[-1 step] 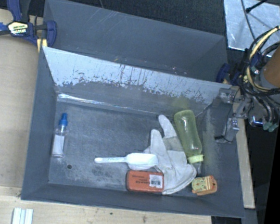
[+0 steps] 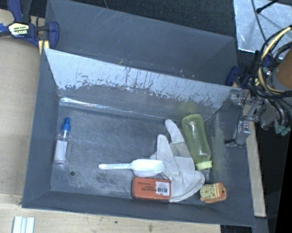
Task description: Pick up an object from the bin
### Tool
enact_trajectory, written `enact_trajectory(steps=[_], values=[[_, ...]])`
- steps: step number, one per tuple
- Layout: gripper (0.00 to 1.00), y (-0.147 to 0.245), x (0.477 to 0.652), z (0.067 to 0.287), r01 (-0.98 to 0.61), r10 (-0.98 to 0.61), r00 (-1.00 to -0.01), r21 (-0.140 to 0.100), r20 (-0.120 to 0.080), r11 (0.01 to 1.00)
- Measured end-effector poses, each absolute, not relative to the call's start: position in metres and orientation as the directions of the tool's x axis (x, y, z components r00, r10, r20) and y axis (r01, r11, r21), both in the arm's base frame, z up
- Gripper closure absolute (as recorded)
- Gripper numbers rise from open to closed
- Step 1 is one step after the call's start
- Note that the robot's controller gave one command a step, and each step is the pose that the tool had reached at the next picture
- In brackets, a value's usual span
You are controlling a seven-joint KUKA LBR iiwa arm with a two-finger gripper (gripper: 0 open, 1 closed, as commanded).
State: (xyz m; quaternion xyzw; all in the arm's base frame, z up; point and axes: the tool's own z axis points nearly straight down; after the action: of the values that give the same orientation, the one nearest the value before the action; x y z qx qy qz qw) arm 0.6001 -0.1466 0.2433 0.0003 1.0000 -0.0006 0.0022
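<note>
The pick has not begun yet: the gripper [image 2: 241,129] hangs over the right wall of the bin [image 2: 147,42], and nobody can tell if it is open or closed. The nearest thing is a yellow-green bottle [image 2: 196,139] lying just to its left, next to a white glove [image 2: 181,167], a white scoop [image 2: 135,167] and an orange box [image 2: 151,188]. The arm must go down, grab one thing and lift it.
</note>
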Motion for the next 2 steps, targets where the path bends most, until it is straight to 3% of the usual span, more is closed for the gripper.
enact_trajectory(steps=[1, 2], values=[[0.00, -0.135, 0.601, 0.204, -0.057, -0.057, -0.998, -0.003, -0.010, 0.998], [0.00, -0.093, 0.613, 0.144, -0.241, -0.241, -0.971, -0.003, -0.006, 0.971]])
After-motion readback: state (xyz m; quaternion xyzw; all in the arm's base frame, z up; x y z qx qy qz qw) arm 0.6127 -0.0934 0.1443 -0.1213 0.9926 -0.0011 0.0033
